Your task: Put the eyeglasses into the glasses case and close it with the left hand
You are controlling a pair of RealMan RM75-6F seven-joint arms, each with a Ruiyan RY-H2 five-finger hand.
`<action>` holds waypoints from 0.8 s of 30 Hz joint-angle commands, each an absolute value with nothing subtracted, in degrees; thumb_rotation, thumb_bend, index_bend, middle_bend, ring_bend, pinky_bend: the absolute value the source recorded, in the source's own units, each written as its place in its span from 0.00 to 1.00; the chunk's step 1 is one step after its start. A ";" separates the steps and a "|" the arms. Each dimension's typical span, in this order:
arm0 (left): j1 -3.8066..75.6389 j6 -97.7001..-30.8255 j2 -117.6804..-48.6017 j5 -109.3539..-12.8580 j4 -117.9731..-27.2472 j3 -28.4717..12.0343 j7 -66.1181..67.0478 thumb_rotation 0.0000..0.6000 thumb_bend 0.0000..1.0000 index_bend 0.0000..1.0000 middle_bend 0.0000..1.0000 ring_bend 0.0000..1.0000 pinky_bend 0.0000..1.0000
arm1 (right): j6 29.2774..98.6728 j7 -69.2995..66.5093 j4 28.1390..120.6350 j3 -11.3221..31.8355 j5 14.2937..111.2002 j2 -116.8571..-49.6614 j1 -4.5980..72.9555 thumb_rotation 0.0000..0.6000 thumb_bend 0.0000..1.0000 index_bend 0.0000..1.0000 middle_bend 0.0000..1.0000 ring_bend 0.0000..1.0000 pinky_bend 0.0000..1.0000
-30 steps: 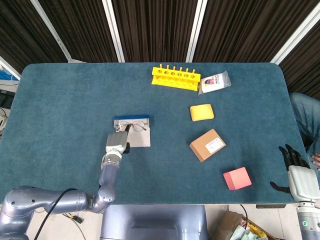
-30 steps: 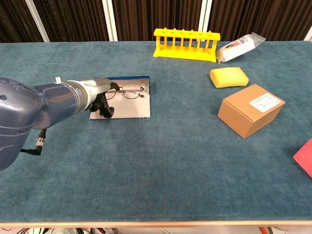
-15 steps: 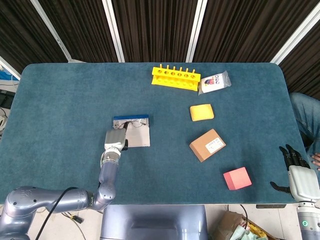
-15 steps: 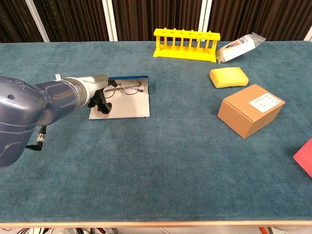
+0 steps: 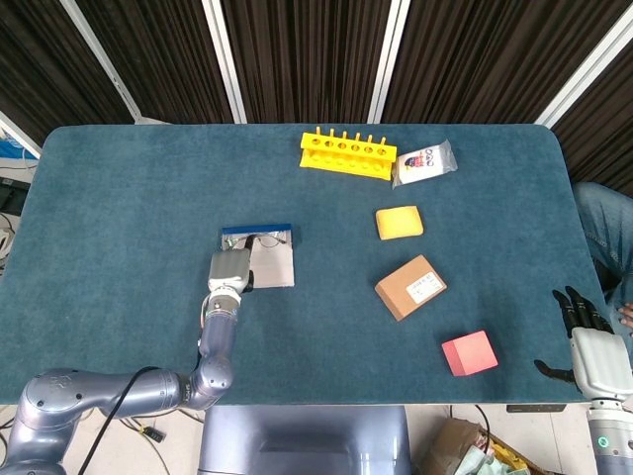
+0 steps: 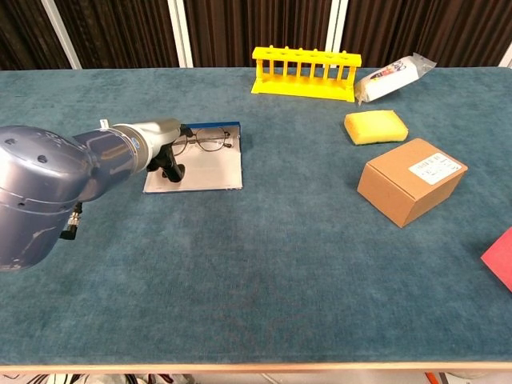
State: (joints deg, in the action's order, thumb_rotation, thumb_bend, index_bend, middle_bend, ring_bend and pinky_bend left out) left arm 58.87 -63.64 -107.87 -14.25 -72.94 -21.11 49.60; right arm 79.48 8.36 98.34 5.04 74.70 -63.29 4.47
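Observation:
The glasses case [image 5: 275,267] [image 6: 210,172] lies open and flat left of the table's middle, a grey panel with a blue far edge. Thin-rimmed eyeglasses [image 5: 259,240] [image 6: 206,142] lie on it close to the blue edge. My left hand [image 5: 229,272] [image 6: 170,156] is at the case's left side, its dark fingers closed at the left end of the eyeglasses; the grip itself is partly hidden. My right hand [image 5: 591,346] hangs past the table's right front corner, fingers apart and holding nothing.
A yellow tube rack [image 5: 347,153] [image 6: 306,70] and a white packet [image 5: 425,163] [image 6: 394,76] stand at the back. A yellow sponge [image 5: 399,222] [image 6: 375,126], a cardboard box [image 5: 409,287] [image 6: 410,180] and a red block [image 5: 468,353] [image 6: 502,258] lie to the right.
My left hand has drawn the eyeglasses a little further away and to the left, toward the blue edge. The case has slid slightly the same way. The right hand has not moved.

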 commanded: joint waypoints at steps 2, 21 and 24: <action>58.91 -63.41 -108.36 -14.88 -72.35 -21.04 49.49 1.00 0.57 0.00 0.82 0.83 0.92 | 79.44 8.33 98.36 5.03 74.68 -63.25 4.47 1.00 0.17 0.07 0.02 0.10 0.23; 56.89 -68.18 -105.33 -23.33 -81.83 -18.78 48.95 1.00 0.52 0.26 0.70 0.72 0.83 | 79.38 8.07 98.41 5.05 74.71 -63.18 4.56 1.00 0.18 0.07 0.02 0.10 0.23; 55.97 -70.13 -103.63 -25.12 -85.75 -17.54 49.49 1.00 0.44 0.24 0.55 0.53 0.66 | 79.30 7.80 98.44 5.11 74.58 -63.19 4.56 1.00 0.18 0.07 0.02 0.10 0.23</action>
State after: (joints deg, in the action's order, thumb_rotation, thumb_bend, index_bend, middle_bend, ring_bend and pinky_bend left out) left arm 56.92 -68.24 -105.29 -23.22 -82.86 -18.79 49.14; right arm 79.32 7.84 98.43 5.09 74.61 -63.18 4.56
